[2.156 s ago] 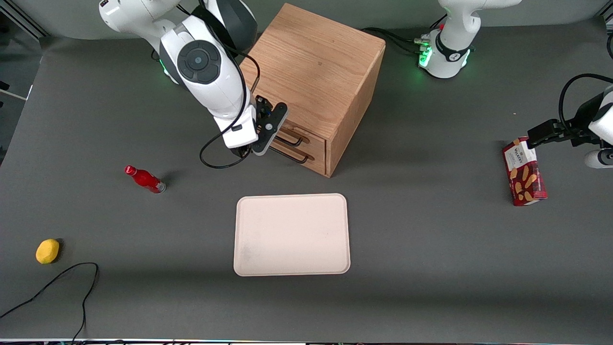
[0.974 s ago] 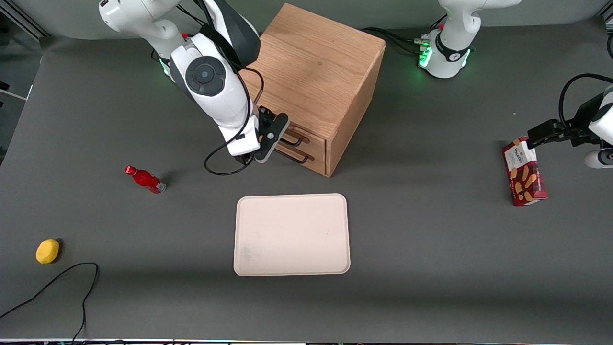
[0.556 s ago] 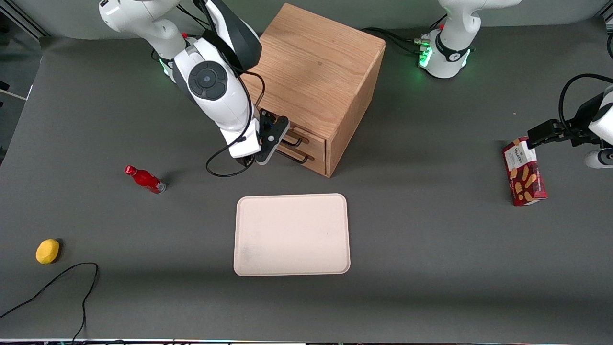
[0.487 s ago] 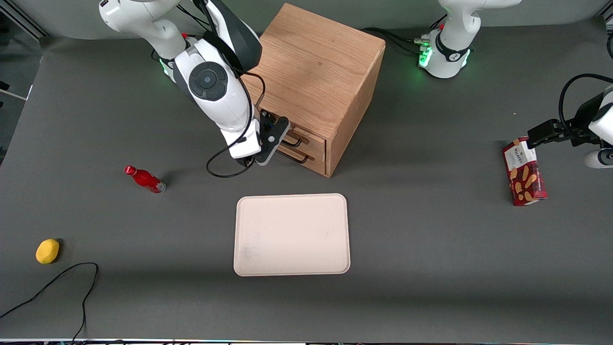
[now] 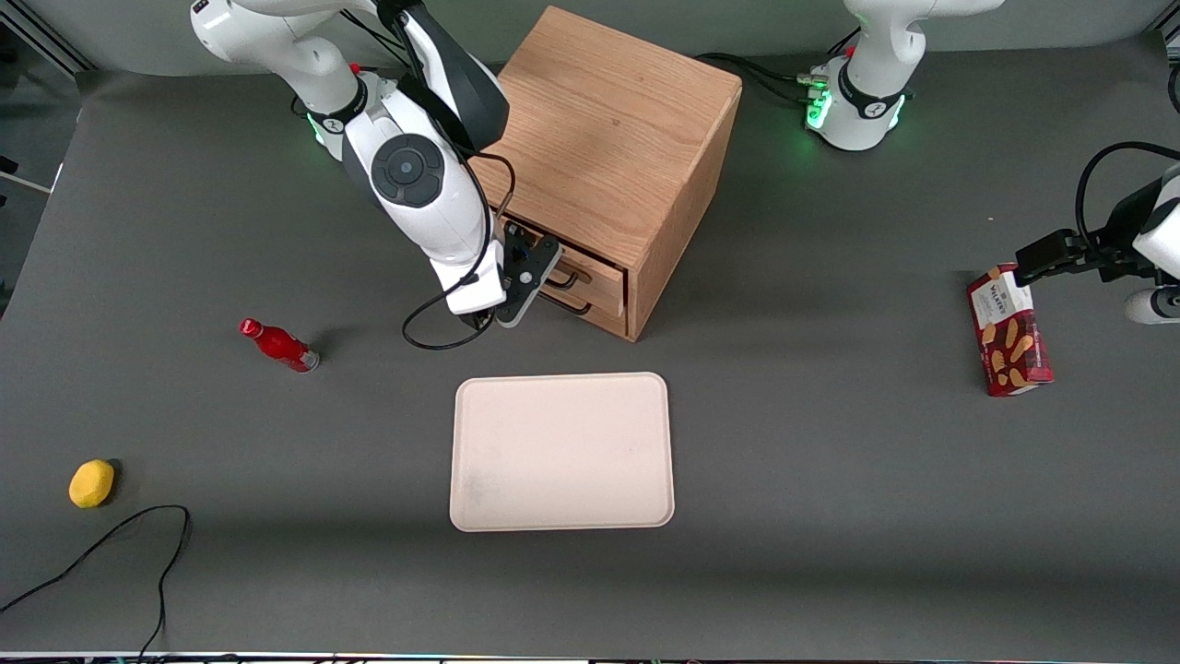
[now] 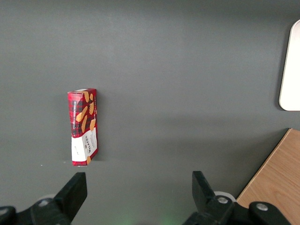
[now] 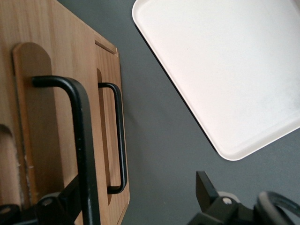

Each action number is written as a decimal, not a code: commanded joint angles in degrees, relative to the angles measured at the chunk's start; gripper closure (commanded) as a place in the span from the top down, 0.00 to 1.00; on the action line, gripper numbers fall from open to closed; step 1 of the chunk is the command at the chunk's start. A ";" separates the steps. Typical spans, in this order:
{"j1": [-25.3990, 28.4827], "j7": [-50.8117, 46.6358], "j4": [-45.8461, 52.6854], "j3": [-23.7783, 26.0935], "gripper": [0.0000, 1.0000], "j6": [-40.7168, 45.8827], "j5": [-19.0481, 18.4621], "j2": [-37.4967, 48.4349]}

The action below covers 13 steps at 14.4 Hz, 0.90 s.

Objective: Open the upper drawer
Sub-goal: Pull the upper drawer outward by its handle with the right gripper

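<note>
Lying on the table nearer to the front camera than the cabinet is a cream tray. It sits apart from the cabinet, with bare table between them. A small red bottle lies on its side toward the working arm's end of the table. A lemon sits nearer still to that end, close to the table's front edge, with a loose black cable curling just beside it. Toward the parked arm's end lies a red Walkers biscuit box, flat on the table.

The gripper hangs in front of the cabinet's drawer face, level with the upper drawer. Its fingers are spread wide. The wrist view shows the drawer's black bar handle running between them, close to one finger and well clear of the other; whether the near finger touches the bar cannot be told.

The upper drawer is a shallow light-oak front just under the cabinet's top, and its thin black handle stands off a rounded wooden backing strip. The lower drawer sits directly beneath it with a matching handle. Whether the upper drawer has come out at all cannot be told.

The table is covered in a plain dark grey mat; the cabinet stands on it near the edge farthest from the front camera.
</note>
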State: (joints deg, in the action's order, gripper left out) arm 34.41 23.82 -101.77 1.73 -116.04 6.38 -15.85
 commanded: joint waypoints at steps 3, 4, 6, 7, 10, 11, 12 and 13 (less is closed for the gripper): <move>-0.04 1.84 -0.19 -0.50 1.00 -1.03 1.35 0.12; -0.21 2.01 -0.01 -0.59 1.00 -1.03 1.35 0.03; -0.39 2.10 0.69 -0.85 1.00 -1.12 1.26 -0.58; -0.83 2.10 1.22 -0.85 1.00 -1.46 1.26 -1.28; -1.27 2.19 2.10 -0.85 1.00 -1.64 1.18 -2.34; -1.44 2.28 2.45 -0.94 1.00 -1.82 1.09 -2.60; -1.79 2.37 3.23 -0.94 1.00 -1.82 0.91 -3.39; -1.88 3.15 3.85 -0.94 1.00 -1.73 1.00 -3.74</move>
State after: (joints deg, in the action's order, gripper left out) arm 32.97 24.54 -100.70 0.94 -117.47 6.38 -17.44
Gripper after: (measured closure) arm 0.000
